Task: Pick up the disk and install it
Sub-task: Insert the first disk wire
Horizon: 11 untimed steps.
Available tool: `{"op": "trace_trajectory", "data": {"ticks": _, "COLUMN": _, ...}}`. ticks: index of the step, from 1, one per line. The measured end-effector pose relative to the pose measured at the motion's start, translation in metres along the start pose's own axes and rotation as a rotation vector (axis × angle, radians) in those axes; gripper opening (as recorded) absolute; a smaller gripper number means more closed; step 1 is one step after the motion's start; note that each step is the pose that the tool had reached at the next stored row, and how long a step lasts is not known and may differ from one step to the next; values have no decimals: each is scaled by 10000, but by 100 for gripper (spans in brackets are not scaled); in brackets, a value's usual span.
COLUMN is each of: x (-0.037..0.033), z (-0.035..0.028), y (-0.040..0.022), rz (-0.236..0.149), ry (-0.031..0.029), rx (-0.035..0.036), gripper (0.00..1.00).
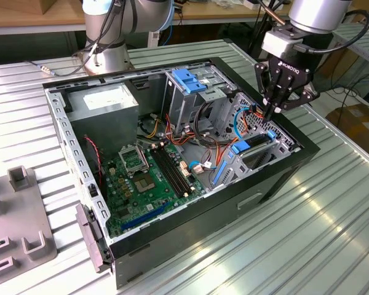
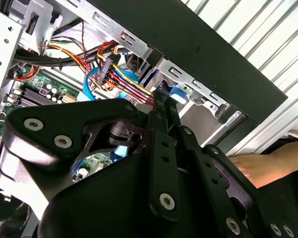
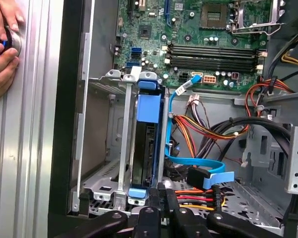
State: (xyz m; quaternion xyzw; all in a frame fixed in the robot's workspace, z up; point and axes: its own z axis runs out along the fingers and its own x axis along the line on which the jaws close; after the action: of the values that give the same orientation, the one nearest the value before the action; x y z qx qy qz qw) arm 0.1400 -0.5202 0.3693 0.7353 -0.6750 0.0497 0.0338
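The disk [image 3: 145, 148] stands on edge in the metal drive bay [image 3: 102, 158] at the front corner of the open computer case [image 1: 283, 169]. A blue rail [image 3: 148, 106] runs along its upper edge. My gripper [image 1: 274, 111] hangs over that bay at the exterior view's right, fingers pointing down into the case. In both wrist views the black fingers [image 3: 161, 196] are nearly closed, with a cable connector on coloured wires between them, their tips just off the disk's near end. In the second wrist view the gripper [image 2: 164, 96] ends beside a blue tab [image 2: 178, 94].
Bundles of coloured cables [image 3: 203, 131] and a blue data cable [image 3: 171, 124] lie right beside the bay. A motherboard [image 1: 147, 178], a power-supply box [image 1: 104, 104] and a cage with a blue latch [image 1: 190, 80] sit inside. A person's hand [image 3: 1, 44] rests on the table outside the case wall.
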Motion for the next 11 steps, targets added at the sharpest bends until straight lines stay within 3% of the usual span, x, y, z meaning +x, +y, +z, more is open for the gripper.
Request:
{"op": "trace_trajectory", "data": {"ticks": 7, "x": 6, "z": 42, "y": 27, "rz": 169, "ry": 2, "rx": -21, "gripper": 16}}
{"op": "trace_trajectory", "data": {"ticks": 11, "x": 2, "z": 79, "y": 29, "rz": 836, "ry": 16, "rx": -99, "gripper": 16}}
